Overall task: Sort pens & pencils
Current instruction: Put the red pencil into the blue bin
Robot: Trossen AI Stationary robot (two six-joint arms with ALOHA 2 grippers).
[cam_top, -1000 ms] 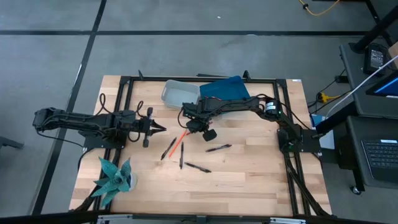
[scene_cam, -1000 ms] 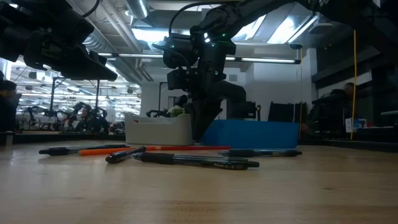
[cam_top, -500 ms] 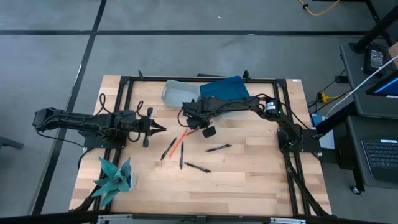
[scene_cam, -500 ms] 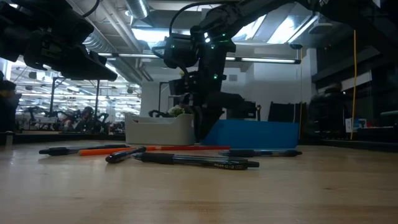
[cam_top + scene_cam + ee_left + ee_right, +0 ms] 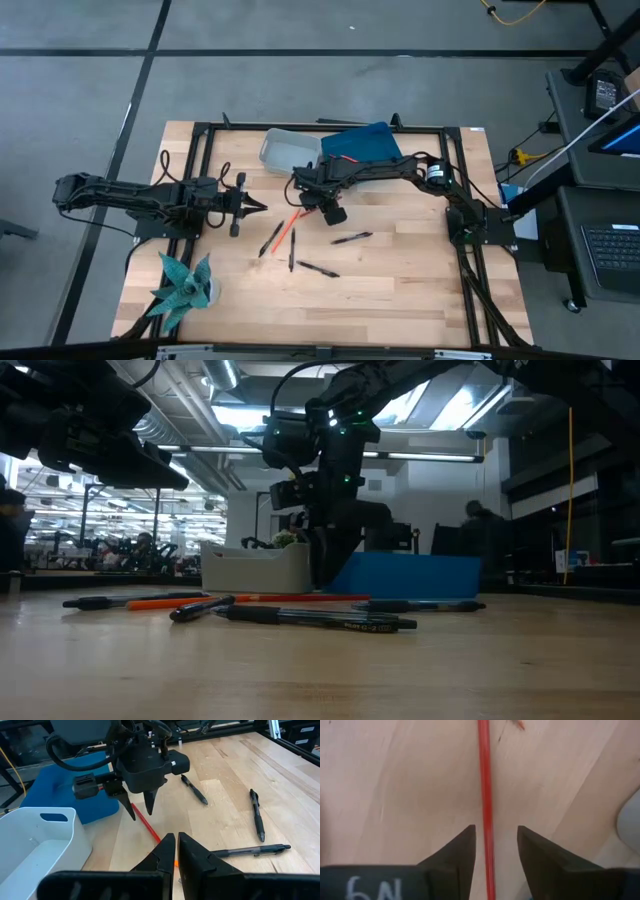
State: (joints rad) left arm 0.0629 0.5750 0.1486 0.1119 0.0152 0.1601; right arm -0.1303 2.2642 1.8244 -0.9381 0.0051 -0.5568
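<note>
A red pencil lies flat on the wooden table, also seen in the high view as the pencil. My right gripper points down over it, open, one finger on each side and clear of it; the left wrist view shows the same right gripper. A second pencil's tip shows just beyond. Several black pens lie flat nearby. My left gripper waits shut at the table's left, holding nothing.
A white bin and a blue bin stand at the far edge behind my right gripper. A teal paper plant sits at the near left corner. Bare wood stretches along the near right side.
My right gripper has opened its fingers above the red pencil and rolled a little about its own axis while staying in place. The pencil lies where it was.
</note>
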